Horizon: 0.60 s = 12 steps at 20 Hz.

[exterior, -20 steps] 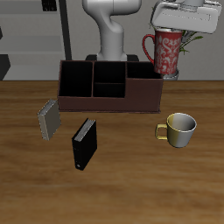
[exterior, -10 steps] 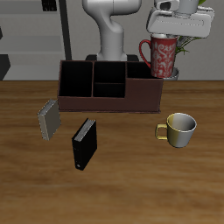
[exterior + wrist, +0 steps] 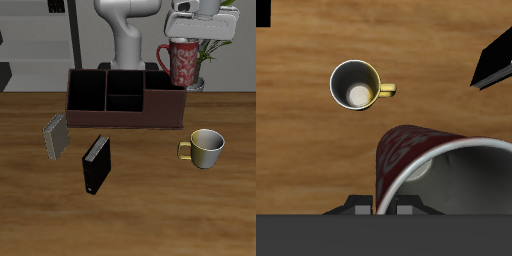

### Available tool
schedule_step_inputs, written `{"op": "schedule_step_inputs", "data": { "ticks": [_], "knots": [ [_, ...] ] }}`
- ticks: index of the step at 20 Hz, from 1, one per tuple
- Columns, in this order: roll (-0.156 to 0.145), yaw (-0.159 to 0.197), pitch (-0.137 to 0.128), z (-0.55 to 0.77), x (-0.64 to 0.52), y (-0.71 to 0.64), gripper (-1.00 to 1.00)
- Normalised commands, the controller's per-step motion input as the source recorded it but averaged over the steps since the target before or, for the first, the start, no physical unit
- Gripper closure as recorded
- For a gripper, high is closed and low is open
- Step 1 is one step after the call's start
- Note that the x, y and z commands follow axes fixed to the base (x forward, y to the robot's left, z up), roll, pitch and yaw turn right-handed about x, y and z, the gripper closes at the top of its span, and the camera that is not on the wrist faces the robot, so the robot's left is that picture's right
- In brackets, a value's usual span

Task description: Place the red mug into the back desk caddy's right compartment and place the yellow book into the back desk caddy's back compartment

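Observation:
The red mug [image 3: 183,63], speckled with a red handle, hangs in the air over the right end of the back desk caddy [image 3: 125,112]. My gripper [image 3: 197,37] is shut on the mug's rim. In the wrist view the red mug [image 3: 446,168] fills the foreground with its grey-white inside showing, under my gripper [image 3: 381,206]. The right compartment [image 3: 163,83] lies just below and beside the mug. Off the caddy's other end, nearer the table's front, the yellow book [image 3: 55,135], grey-tan, stands on the table.
A black book [image 3: 95,163] stands in front of the caddy. A yellowish-cream mug [image 3: 205,147] sits on the wood nearer the front edge; this cream mug [image 3: 356,83] also shows below my gripper. A potted plant [image 3: 205,70] stands behind the red mug.
My gripper has carried the red mug a little sideways toward the caddy's end. Books and cream mug have not moved.

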Motion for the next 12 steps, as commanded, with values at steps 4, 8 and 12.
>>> {"op": "schedule_step_inputs", "data": {
  "ticks": [4, 8, 12],
  "knots": [
    [0.038, -0.016, 0.019, -0.08, -0.34, 0.06, 1.00],
    [-0.009, -0.001, -0.017, -0.04, -0.33, -0.03, 1.00],
    [0.006, 0.011, -0.027, 0.05, -0.20, -0.06, 1.00]
  ]
}}
